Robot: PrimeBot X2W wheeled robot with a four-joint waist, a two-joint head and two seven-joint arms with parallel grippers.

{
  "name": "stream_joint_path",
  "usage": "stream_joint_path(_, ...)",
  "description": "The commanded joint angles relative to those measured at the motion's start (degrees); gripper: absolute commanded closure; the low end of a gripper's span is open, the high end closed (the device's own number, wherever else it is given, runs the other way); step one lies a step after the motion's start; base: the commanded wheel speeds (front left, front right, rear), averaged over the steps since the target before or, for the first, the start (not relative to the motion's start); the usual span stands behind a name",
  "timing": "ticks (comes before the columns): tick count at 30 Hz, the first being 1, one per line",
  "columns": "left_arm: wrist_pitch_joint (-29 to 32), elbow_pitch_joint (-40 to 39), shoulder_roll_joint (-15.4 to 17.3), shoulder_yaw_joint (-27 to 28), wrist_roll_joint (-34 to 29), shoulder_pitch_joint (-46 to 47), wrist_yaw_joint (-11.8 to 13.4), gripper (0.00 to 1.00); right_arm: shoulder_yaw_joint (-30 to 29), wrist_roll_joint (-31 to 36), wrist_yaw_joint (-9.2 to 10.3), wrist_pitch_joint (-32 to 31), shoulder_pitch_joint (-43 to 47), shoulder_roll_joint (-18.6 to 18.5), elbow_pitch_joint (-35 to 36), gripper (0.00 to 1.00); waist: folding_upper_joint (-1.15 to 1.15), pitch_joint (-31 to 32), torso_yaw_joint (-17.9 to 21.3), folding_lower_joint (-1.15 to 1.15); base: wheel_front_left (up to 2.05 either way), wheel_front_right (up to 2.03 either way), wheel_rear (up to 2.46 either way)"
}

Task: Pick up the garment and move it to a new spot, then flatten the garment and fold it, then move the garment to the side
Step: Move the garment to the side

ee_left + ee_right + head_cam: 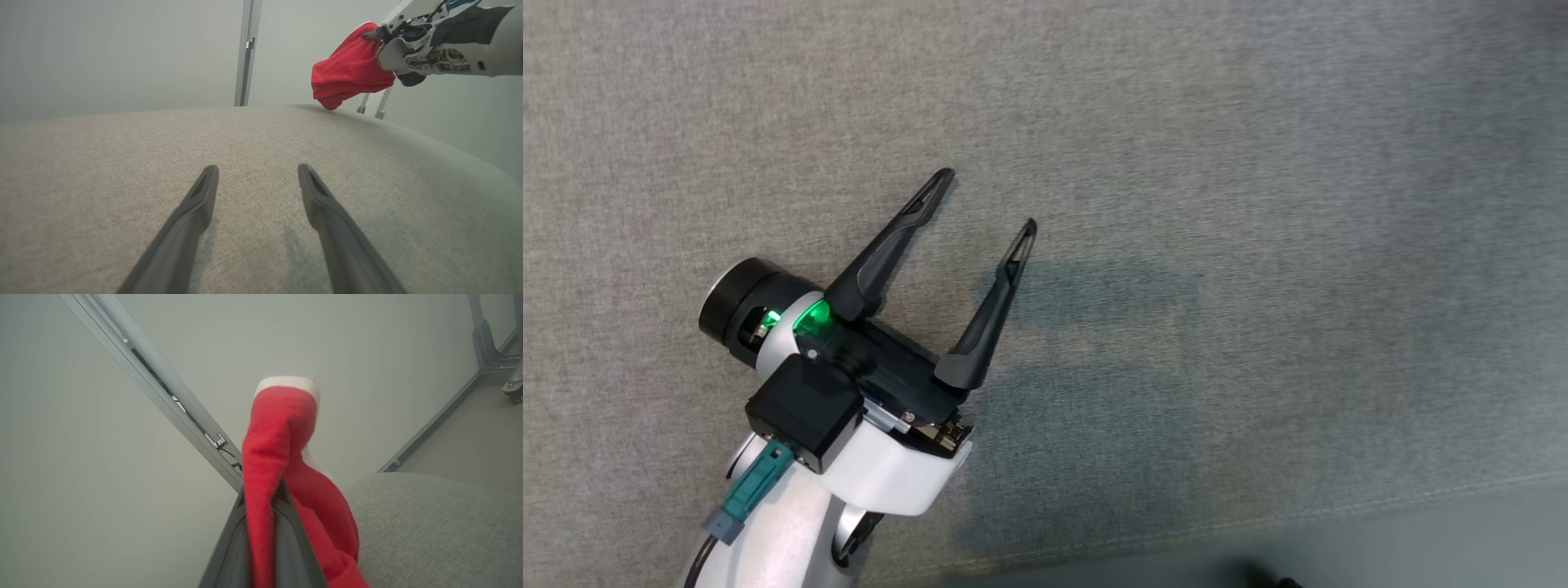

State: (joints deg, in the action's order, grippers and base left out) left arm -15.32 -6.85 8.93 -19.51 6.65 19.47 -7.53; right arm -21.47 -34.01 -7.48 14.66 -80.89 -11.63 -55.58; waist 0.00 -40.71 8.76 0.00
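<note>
The left gripper (987, 198) hovered over the grey cushion (1258, 163), its 2 fingers spread wide and empty. The right gripper (261, 498) was clamped on the red garment (280, 424), which dangled near the cushion's edge

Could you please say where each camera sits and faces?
Head view: on the head, facing down at the grey fabric surface; open left gripper and forearm show.
Left wrist view: along its open fingers across the surface; right gripper holds the red garment.
Right wrist view: along shut fingers clamping the garment, toward a wall.
Both wrist views share the garment.
</note>
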Motion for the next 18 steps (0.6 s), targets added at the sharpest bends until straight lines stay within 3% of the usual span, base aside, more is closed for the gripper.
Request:
stream_joint_path(1, 0.32, 0.52, 1.59, 1.87, 0.27, 0.10, 0.05, 0.00, -1.23, 1.27, -0.01, 0.34, -0.96, 0.48, 1.47, 1.00, 0.00, -1.57, -0.92, 0.00, 0.00, 0.00, 0.00)
stream_joint_path(18, 0.32, 0.71, 2.62, 2.36, 3.50, 0.47, 0.05, 0.00, -17.75, 16.11, -0.01, 0.34, 4.92, 4.56, 2.37, 1.00, 0.00, -2.18, 5.26, 0.00, 0.00, 0.00, 0.00)
